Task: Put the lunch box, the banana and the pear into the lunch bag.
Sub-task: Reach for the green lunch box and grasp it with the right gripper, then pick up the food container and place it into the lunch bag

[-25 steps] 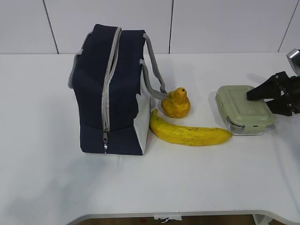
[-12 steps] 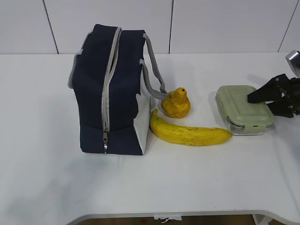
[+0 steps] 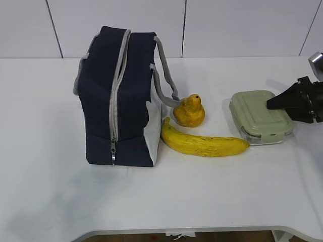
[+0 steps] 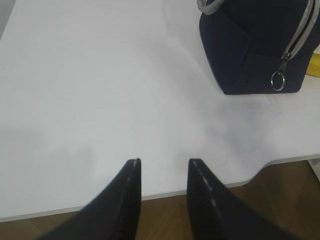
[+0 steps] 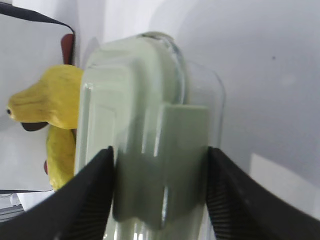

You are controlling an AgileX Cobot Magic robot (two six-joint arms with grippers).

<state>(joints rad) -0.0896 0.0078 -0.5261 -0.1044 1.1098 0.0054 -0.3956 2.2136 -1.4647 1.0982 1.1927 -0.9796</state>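
Clamped between the fingers of the right gripper (image 5: 159,187), one lunch box (image 3: 260,117) is held by its right side at the table's (image 3: 212,191) right, long axis running front-back. One banana (image 3: 204,143), one pear (image 3: 189,111), one bag (image 3: 121,96) are seen to its left. The left gripper (image 4: 163,167) is parted, empty.

A white bench (image 3: 212,201) with a rounded front edge carries everything here. On its left half stands the navy lunch bag (image 3: 118,101), zipped shut, with the pear (image 3: 189,111) just beside its white end panel. The banana (image 3: 202,142) lies in front of the pear, one tip close against the bag, and the lunch box (image 3: 260,117) rests flat near the banana's other end.
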